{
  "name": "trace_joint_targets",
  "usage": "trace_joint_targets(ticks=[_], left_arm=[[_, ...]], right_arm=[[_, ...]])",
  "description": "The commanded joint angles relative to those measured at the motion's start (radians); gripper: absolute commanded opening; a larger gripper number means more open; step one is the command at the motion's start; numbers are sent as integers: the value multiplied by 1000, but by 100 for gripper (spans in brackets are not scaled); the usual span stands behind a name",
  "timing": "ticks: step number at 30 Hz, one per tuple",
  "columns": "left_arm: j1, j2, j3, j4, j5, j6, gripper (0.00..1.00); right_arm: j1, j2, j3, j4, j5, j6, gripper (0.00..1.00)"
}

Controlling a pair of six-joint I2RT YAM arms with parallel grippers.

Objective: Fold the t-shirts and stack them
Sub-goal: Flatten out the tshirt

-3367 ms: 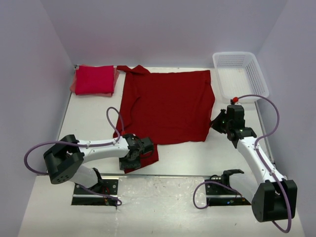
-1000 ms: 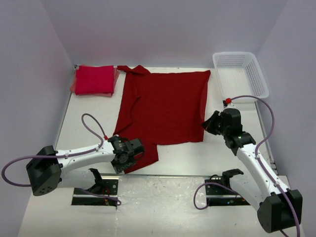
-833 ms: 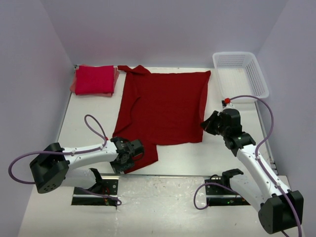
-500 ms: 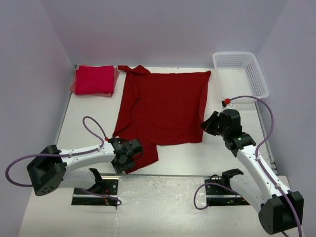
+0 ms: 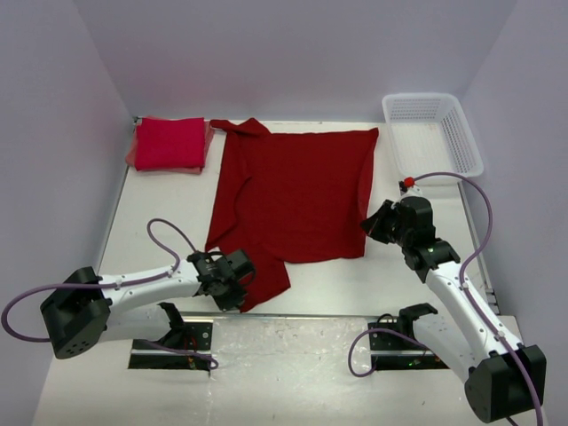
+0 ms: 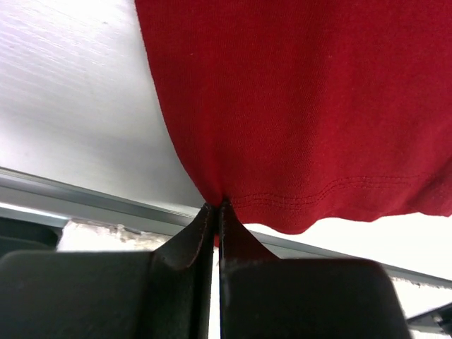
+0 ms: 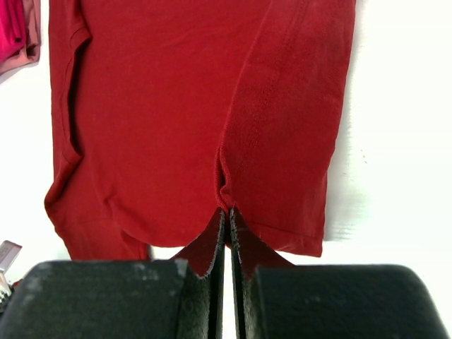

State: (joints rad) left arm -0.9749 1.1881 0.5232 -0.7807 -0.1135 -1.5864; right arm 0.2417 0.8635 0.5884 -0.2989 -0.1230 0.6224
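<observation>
A dark crimson t-shirt (image 5: 297, 191) lies spread on the white table, its right side folded inward. My left gripper (image 5: 232, 286) is shut on the shirt's near left corner (image 6: 215, 205), close to the table's front edge. My right gripper (image 5: 371, 222) is shut on the near right hem (image 7: 227, 205) of the folded strip, the cloth bunching at the fingertips. A bright red folded t-shirt (image 5: 170, 144) rests at the far left corner, a sliver of it also showing in the right wrist view (image 7: 14, 32).
A white lattice basket (image 5: 433, 136) stands at the far right corner. A metal rail (image 5: 293, 317) runs along the table's near edge, just in front of the left gripper. Purple walls close in on three sides.
The left gripper has closed on the shirt's near left corner after shifting slightly along it. The right gripper has stayed shut on the right hem while moving a little to the left.
</observation>
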Motion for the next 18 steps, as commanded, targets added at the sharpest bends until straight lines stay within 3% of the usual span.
trace_joint_targets(ticks=[1, 8, 13, 18], left_arm=[[8, 42, -78, 34, -57, -3, 0], [8, 38, 92, -138, -161, 84, 0], [8, 79, 443, -377, -414, 209, 0], [10, 84, 772, -480, -671, 367, 0]], right_arm=[[4, -3, 7, 24, 13, -16, 0], [5, 5, 22, 17, 25, -21, 0], [5, 8, 82, -31, 62, -46, 0], [5, 11, 172, -84, 123, -67, 0]])
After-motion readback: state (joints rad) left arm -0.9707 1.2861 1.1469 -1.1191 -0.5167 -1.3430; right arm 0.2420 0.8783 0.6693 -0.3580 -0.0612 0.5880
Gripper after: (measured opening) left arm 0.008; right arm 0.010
